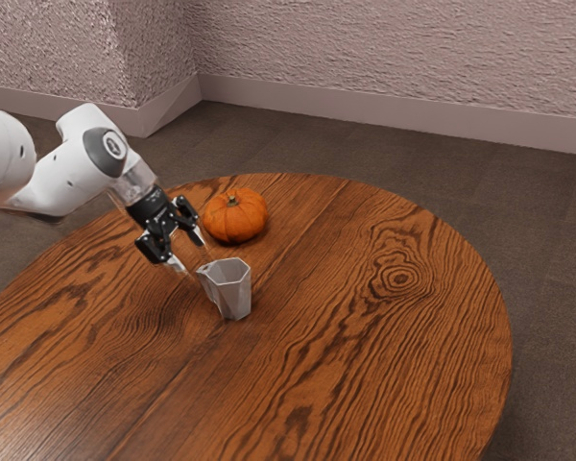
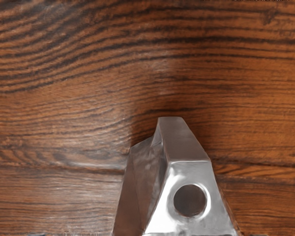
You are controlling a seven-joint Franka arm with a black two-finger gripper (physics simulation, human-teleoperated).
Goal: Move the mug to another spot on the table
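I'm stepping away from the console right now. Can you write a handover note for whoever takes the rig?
Gripper: the black two-finger gripper is open and holds nothing. It is low over the table, close to the mug on the exterior view's left.
Things: the grey faceted mug stands upright on the round wooden table, near the orange pumpkin but apart from it. The mug's handle lies just under the hand.
Done: hand brought to the mug.
Left: grasp, lift, carry to another spot, release.

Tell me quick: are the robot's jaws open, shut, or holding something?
Gripper: open, jaws spread apart, holding nothing; the mug stands just beside it, not gripped.
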